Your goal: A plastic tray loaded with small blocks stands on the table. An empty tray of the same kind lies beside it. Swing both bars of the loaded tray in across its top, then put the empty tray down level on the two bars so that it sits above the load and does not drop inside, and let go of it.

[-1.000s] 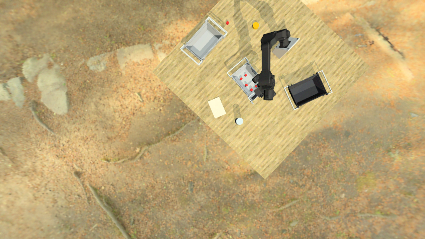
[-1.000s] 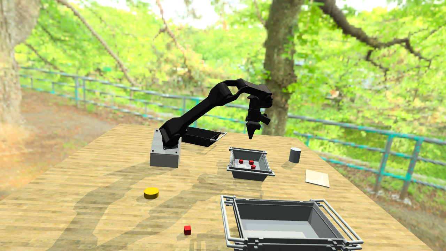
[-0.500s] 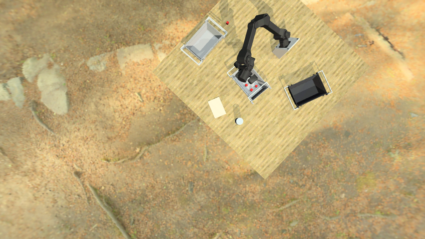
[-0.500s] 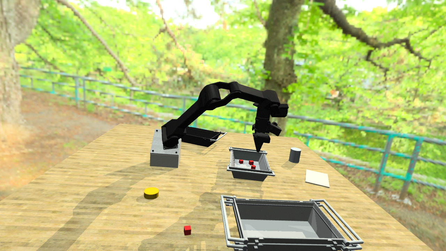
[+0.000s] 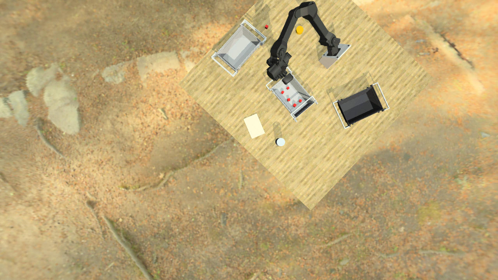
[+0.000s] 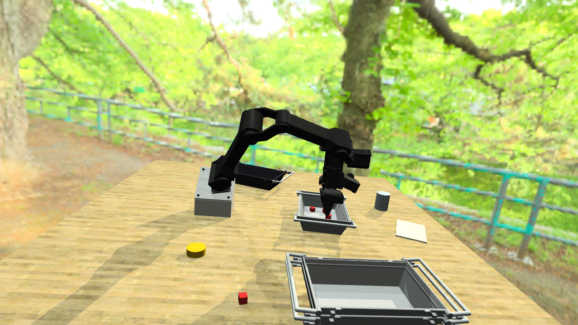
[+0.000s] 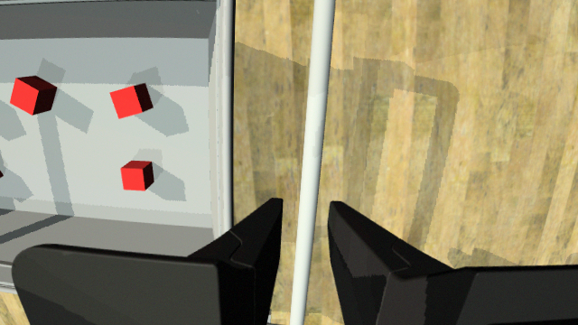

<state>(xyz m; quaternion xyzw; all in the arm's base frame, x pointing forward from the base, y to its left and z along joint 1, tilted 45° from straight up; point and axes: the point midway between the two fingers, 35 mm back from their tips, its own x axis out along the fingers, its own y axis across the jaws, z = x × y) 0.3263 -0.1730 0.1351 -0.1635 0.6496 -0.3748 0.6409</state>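
Note:
The grey loaded tray (image 5: 294, 95) (image 6: 323, 229) (image 7: 225, 135) stands upright, with several red blocks (image 5: 294, 105) (image 7: 136, 176) on its floor. One wire bar (image 5: 302, 105) lies in across its top at one end. The other bar (image 7: 312, 144) is swung out past the opposite end. My gripper (image 6: 327, 214) (image 7: 305, 211) is partly open and points down at that end; in the wrist view its fingertips show on either side of the swung-out bar, with gaps. Contact cannot be told. The grey empty tray (image 5: 238, 48) (image 6: 355, 275) stands apart, both its bars out.
A black tray (image 5: 360, 104) (image 6: 258, 178) with its bars out stands beyond the arm's base. A grey cylinder (image 5: 280, 142) (image 6: 382, 201) and a cream plate (image 5: 254, 126) (image 6: 411, 230) are near the loaded tray. A yellow disc (image 5: 299, 30) (image 6: 196, 249) and a loose red block (image 5: 266, 26) (image 6: 242, 298) lie on the table.

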